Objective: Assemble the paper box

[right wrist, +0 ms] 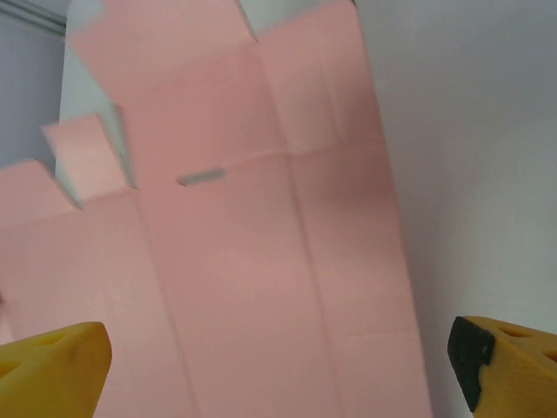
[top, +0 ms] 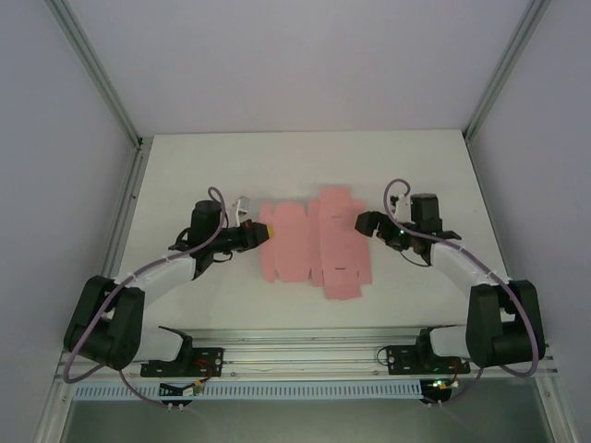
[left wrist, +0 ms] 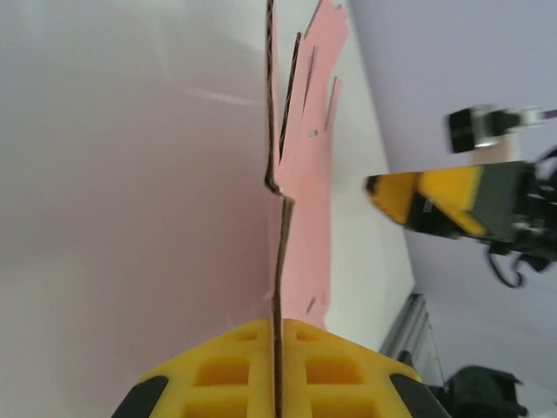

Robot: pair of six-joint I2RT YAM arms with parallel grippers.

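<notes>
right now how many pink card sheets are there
1: a flat die-cut pink card sheet is held up over mid-table, its left edge pinched in the left gripper, with the open right gripper at its right edge. A sheet stacked exactly beneath would be hidden.
</notes>
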